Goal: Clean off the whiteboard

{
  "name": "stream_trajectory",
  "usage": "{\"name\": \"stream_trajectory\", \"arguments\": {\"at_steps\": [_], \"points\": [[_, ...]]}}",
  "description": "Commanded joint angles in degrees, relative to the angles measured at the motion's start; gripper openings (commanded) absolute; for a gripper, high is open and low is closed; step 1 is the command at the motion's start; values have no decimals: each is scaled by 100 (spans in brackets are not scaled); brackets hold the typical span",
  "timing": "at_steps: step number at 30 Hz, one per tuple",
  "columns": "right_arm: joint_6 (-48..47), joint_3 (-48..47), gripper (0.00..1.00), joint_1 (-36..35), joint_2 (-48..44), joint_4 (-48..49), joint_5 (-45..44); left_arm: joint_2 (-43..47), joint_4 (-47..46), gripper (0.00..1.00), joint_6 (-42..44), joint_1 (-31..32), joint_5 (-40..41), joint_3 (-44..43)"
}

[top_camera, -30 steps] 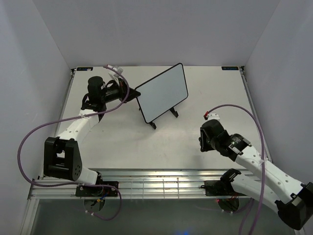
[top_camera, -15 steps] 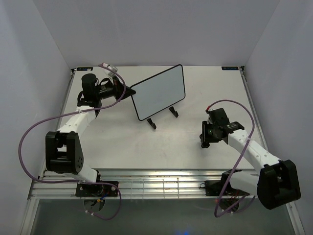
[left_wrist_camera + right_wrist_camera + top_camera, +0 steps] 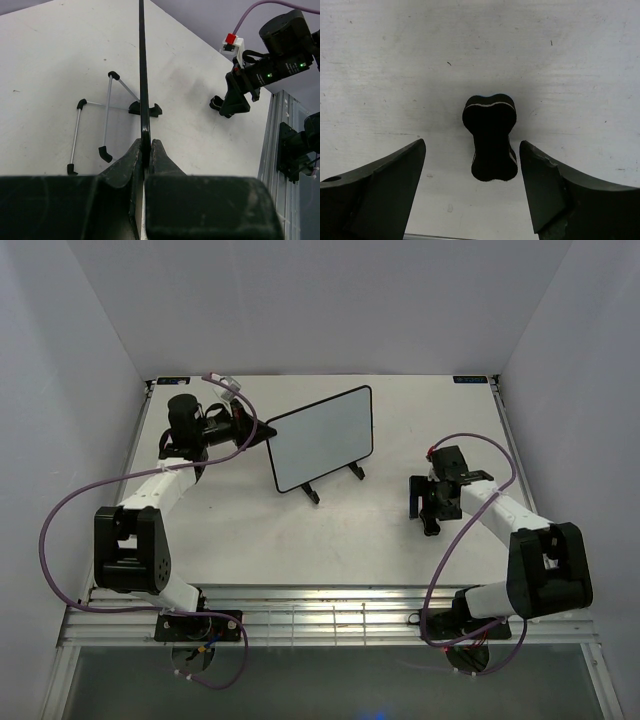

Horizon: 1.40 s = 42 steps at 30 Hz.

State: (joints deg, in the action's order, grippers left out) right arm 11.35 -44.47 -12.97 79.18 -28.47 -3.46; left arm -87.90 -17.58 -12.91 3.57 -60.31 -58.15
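The whiteboard (image 3: 322, 438) is held tilted above its wire stand (image 3: 107, 120) at the middle of the table, its face blank in the top view. My left gripper (image 3: 262, 432) is shut on the board's left edge. The left wrist view shows that edge (image 3: 142, 75) end-on, pinched between the fingers of that gripper (image 3: 145, 147). A small black bone-shaped eraser (image 3: 491, 137) lies on the table. My right gripper (image 3: 472, 144) hangs open over it, a finger on each side, not touching. From above, that gripper (image 3: 422, 512) is right of the board and partly hides the eraser.
Grey walls close in the white table (image 3: 250, 520) on three sides. A metal rail (image 3: 330, 615) runs along the near edge by the arm bases. The right arm's purple cable (image 3: 480, 445) loops above the table.
The right arm swung in over the table and its gripper, only partly open before, has opened over the eraser. The left gripper and board shifted slightly left.
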Motion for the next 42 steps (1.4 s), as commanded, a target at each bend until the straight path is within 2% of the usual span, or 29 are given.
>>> {"name": "stream_trajectory", "arguments": {"at_steps": [1, 7, 15, 21, 33, 42], "points": [[-63, -159, 82, 23, -218, 87, -49, 291, -412, 0, -1, -23, -138, -21], [-19, -124, 86, 14, -288, 87, -111, 273, -465, 0, -63, 12, -191, 58], [-37, -62, 87, 14, -929, 34, -76, 343, -535, 0, -37, 56, -69, 278], [-72, 43, 88, 14, -1492, 131, 65, 194, -694, 0, -133, 56, -112, 304], [-134, 17, 90, 14, -2055, 26, 285, -325, -826, 0, 51, 56, -218, 374], [-134, 43, 92, 23, -2143, 43, 540, -254, -581, 2, 472, 56, 362, 603]]}}
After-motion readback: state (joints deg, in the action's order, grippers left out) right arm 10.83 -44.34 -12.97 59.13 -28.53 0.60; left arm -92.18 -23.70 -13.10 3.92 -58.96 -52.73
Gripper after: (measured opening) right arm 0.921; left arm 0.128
